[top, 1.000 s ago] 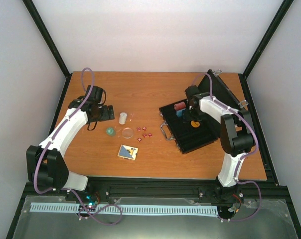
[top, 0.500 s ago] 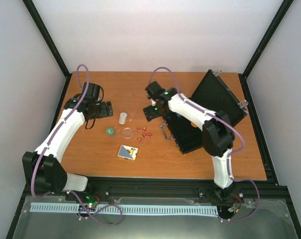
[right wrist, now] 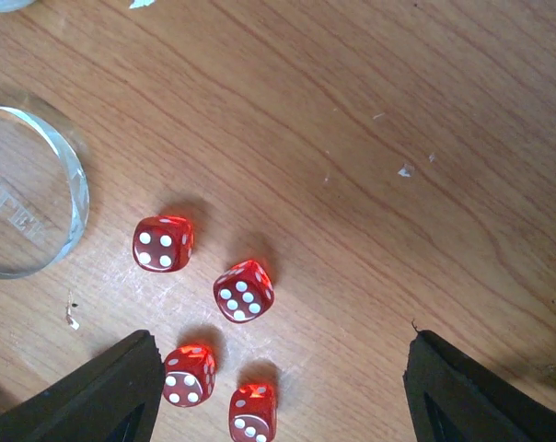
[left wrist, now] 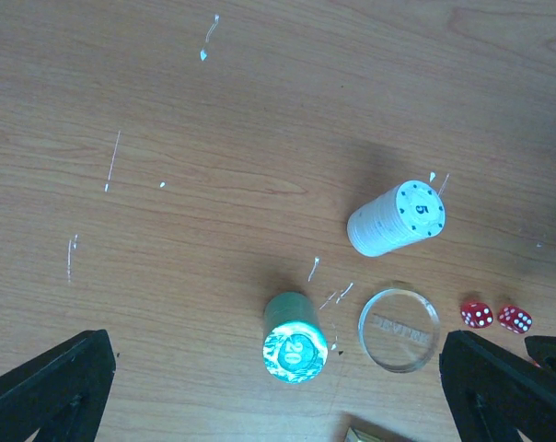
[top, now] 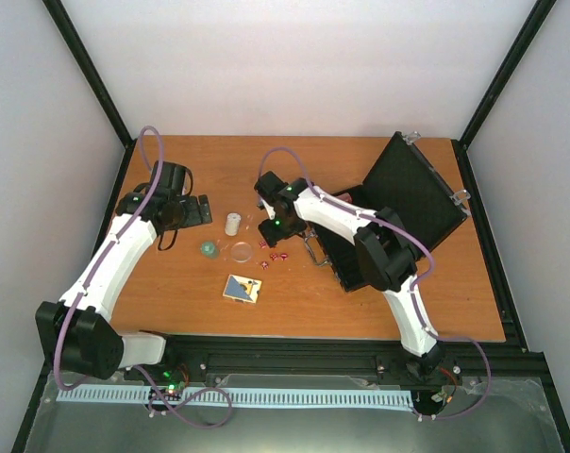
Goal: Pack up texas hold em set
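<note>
The black case (top: 412,184) lies open at the right with its lid up and its metal handle (top: 310,247) facing left; my right arm covers much of its base. A white chip stack (top: 232,224) (left wrist: 398,218), a teal stack (top: 208,249) (left wrist: 295,339), a clear disc (top: 241,251) (left wrist: 399,329) and the card deck (top: 242,288) lie mid-table. Several red dice (top: 272,251) (right wrist: 244,290) lie beside the disc. My right gripper (top: 274,229) (right wrist: 278,378) is open and empty right above the dice. My left gripper (top: 200,209) (left wrist: 276,391) is open and empty, left of the white stack.
The wooden table (top: 172,283) is framed by black posts and white walls. The clear disc's edge also shows at the left of the right wrist view (right wrist: 25,203). Two dice (left wrist: 495,317) show at the right of the left wrist view.
My right arm has swung left from over the open case to above the dice. My left arm has risen a little.
</note>
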### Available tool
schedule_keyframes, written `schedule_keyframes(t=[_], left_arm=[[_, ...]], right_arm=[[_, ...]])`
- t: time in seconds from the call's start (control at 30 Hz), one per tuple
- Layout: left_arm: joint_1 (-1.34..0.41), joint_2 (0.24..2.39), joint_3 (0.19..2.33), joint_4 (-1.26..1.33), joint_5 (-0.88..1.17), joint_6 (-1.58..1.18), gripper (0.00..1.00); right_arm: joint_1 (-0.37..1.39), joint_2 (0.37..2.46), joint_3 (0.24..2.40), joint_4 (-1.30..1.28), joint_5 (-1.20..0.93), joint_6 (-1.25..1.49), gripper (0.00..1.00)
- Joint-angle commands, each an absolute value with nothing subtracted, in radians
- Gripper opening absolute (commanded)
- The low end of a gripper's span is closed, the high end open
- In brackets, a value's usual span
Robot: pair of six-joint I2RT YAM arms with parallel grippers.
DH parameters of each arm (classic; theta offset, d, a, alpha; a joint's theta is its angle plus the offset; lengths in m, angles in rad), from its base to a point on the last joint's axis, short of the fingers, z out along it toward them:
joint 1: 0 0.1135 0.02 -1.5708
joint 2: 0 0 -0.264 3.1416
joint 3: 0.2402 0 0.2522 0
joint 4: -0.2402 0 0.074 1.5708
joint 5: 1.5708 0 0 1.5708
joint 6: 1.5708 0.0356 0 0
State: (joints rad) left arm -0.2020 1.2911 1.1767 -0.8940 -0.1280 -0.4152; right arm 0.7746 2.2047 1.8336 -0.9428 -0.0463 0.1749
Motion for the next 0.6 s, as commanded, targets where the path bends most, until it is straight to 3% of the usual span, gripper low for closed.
schedule_keyframes(t=[0.0, 0.57], left_arm=[[-0.199, 1.271, 1.168, -0.907, -0.137, -0.422, 1.0], [-0.199, 1.284, 1.171, -0.901, -0.143, -0.414, 1.0]], right_arm=[[0.775, 2.233, 1.863, -0.932, -0.067, 0.12, 0.72], [0.775, 2.31, 1.886, -0.918, -0.088, 0.075, 0.59]])
